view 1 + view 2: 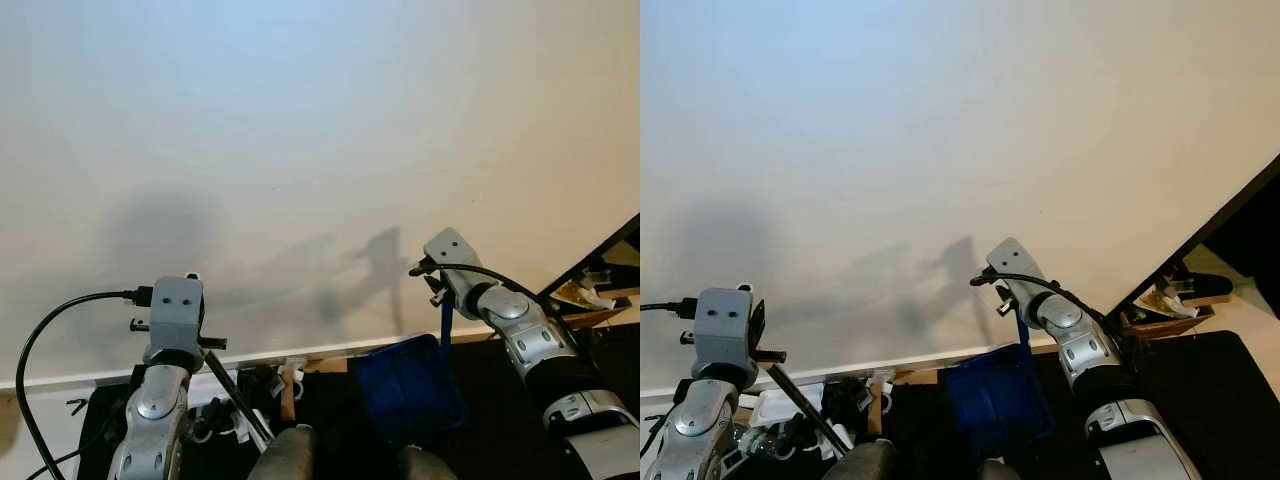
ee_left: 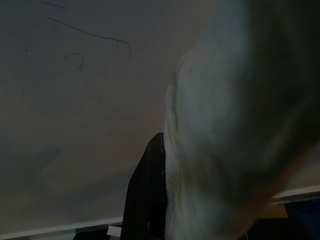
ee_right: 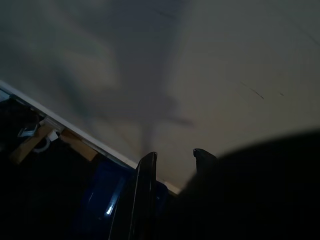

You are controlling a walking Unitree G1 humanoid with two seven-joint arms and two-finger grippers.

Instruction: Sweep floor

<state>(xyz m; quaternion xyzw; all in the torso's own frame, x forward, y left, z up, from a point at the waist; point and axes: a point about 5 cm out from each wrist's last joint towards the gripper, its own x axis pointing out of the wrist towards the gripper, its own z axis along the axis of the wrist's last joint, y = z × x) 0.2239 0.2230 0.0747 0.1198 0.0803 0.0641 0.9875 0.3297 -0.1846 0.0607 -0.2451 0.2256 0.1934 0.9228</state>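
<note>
On your left, the left gripper [image 1: 205, 345] sits hidden behind its wrist housing, so you cannot tell how wide it stands; a thin dark rod [image 1: 238, 400] slants down from it, perhaps the broom handle. Clutter by the baseboard [image 1: 330, 350] below is too dim to name. Ahead of you rises a plain pale wall [image 1: 320, 150]. To your right, the right gripper [image 3: 172, 160], fingers slightly parted, carries a blue dustpan [image 1: 408, 388] by its upright handle.
</note>
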